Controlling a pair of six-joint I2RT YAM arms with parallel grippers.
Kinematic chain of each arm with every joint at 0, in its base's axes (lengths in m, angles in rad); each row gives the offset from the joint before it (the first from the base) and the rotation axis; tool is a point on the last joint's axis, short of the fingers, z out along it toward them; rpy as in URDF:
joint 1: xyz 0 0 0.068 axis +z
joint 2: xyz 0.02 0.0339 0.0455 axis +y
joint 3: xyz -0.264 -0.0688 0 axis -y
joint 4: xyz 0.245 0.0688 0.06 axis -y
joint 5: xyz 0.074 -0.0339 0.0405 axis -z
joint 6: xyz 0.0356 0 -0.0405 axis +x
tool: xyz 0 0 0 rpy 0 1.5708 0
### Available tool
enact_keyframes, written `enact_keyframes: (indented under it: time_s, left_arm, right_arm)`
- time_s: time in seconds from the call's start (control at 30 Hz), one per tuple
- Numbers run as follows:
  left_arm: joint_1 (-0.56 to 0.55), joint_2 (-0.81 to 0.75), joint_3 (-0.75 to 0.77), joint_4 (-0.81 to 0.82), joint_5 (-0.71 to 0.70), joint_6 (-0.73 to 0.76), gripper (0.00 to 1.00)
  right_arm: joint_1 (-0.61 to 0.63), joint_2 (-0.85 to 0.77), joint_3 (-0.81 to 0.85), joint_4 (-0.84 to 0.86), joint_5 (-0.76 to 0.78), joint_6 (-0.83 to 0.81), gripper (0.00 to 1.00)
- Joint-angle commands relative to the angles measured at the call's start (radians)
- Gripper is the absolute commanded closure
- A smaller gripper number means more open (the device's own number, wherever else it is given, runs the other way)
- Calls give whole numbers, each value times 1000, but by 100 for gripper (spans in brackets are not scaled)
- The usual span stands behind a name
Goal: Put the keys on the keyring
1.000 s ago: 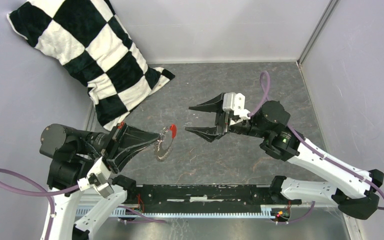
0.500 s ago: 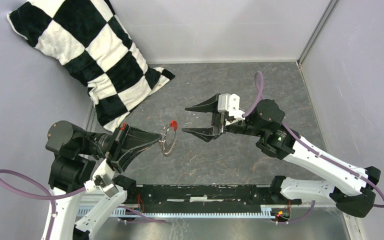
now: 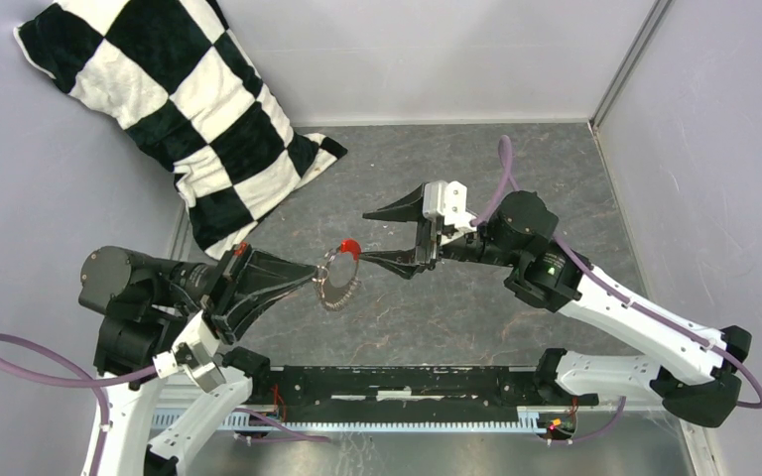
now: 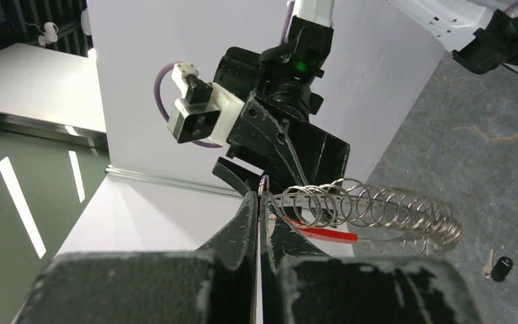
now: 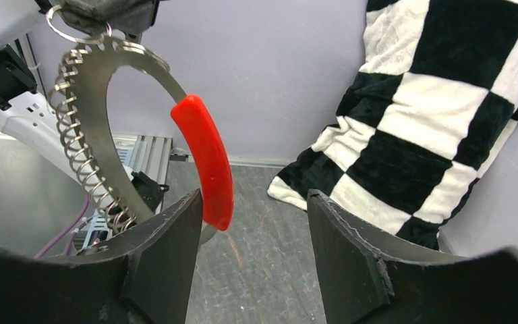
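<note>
My left gripper is shut on the keyring and holds it above the floor. The ring is a flat silvery loop strung with several small rings, with a curved red tag on it. My right gripper stands open right beside the ring, and the red tag lies by its lower finger. In the right wrist view the tag hangs just ahead of the left finger, touching neither pad. One small black-headed key lies loose on the grey floor.
A black-and-white checkered pillow leans in the far left corner, its lower tip close to the left arm. Pale walls close in the grey floor on three sides. A black rail runs between the arm bases.
The right gripper has moved slightly left toward the keyring. The left gripper has held still, with the red tag now by the right gripper's lower finger.
</note>
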Motion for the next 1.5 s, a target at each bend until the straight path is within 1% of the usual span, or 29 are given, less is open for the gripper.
enact_keyframes:
  time_s: [0.0,0.07,0.17,0.27,0.3,0.37,0.5,0.6,0.7,0.8,0.87,0.93,1.1,1.17,1.23,1.3,1.37,1.43,1.47]
  left_arm:
    - [6,21,32,70,6,-139,98]
    - [8,23,32,70,4,-165,98]
    - [6,26,32,52,-12,-207,98]
    - [6,19,28,-94,-32,-119,98]
    - [6,16,19,-157,-40,-90,98]
    - [7,8,-4,-233,-56,-41,98]
    - [6,-11,-82,-264,-90,-20,98]
    - [7,-22,-137,-263,-111,-29,98]
    - [6,-29,-166,-299,-121,-18,98]
    - [6,-34,-177,-378,-139,40,98]
    - [7,-39,-184,-429,-153,77,98]
    - [6,-48,-192,-444,-159,85,98]
    - [7,-69,-229,-445,-166,68,98]
    - [7,-80,-240,-445,-171,62,98]
    - [6,-87,-250,-445,-175,67,98]
    - [6,-91,-258,-446,-179,70,98]
    - [6,-90,-265,-445,-181,64,98]
    - [6,-84,-268,-445,-178,47,98]
    - [6,-78,-268,-446,-175,28,98]
  right_arm:
    - [-4,12,37,-21,19,-4,36]
    - [-5,11,24,-28,62,-5,36]
    - [-15,21,-9,-54,215,-2,34]
    - [-75,57,-86,-61,368,51,29]
    - [-104,78,-118,-66,411,77,29]
    - [-152,119,-176,-79,504,133,28]
    - [-199,203,-311,-41,622,181,27]
    - [-218,298,-361,-15,698,159,28]
    - [-248,408,-364,27,707,126,32]
    - [-284,500,-312,15,675,171,38]
    - [-285,536,-291,20,650,199,41]
    - [-286,563,-278,21,647,235,42]
    - [-286,605,-253,-21,716,314,48]
    - [-284,603,-256,-31,739,323,48]
    - [-283,593,-264,-43,758,326,46]
    - [-283,560,-274,-40,738,325,44]
    - [-281,500,-277,-29,682,299,42]
    - [-282,420,-278,-10,596,239,40]
    - [-282,364,-283,1,526,202,40]
